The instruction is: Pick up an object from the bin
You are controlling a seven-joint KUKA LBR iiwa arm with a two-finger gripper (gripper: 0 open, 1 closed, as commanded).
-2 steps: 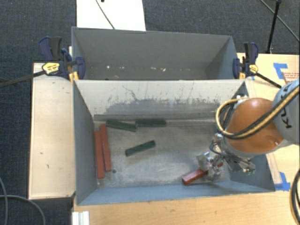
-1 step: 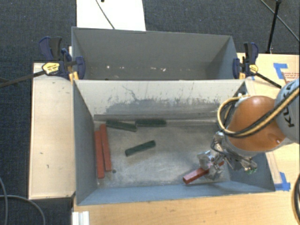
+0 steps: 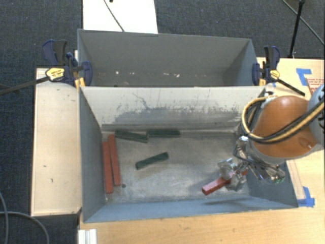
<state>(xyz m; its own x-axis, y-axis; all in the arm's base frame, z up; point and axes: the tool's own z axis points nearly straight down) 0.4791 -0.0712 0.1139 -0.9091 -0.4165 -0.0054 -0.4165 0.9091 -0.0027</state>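
Down in the frame's lower right, the gripper (image 3: 234,177) meets the right end of a red stick (image 3: 213,187) lying on the bin (image 3: 167,105) floor near the front wall. The stick's long axis runs left and slightly down from the gripper. Whether the gripper is open or clamped cannot be told. Green sticks (image 3: 152,160) and a red pair (image 3: 110,166) lie well apart, to the left.

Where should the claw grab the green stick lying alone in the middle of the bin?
Probably around its middle, from straight above, squeezing across the narrow width. The green stick lies flat and slanted, with bare floor along both long sides.
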